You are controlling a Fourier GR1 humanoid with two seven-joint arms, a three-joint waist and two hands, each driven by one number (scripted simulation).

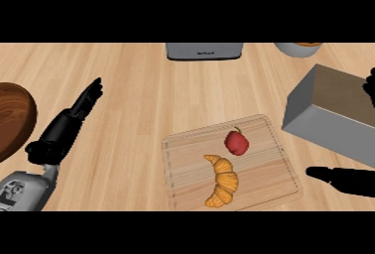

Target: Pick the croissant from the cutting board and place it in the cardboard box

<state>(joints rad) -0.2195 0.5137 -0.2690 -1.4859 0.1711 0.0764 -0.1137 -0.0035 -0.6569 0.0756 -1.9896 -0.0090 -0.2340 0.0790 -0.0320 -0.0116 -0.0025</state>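
The croissant (pixel 222 181) lies on the cutting board (pixel 187 173), long axis running away from the robot, just left of the nearer right hand (pixel 344 179), whose finger state I cannot tell.

Left hand (pixel 70 124): at the view's left, fingers straight, pointing up and away, holding nothing.
Right hand (pixel 348 179): at the lower right edge, only partly visible, finger pose unclear.

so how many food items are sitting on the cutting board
2. The croissant lies on the near half of the cutting board, and a red pepper sits just beyond it, apart from it. Nothing on the board looks hidden.
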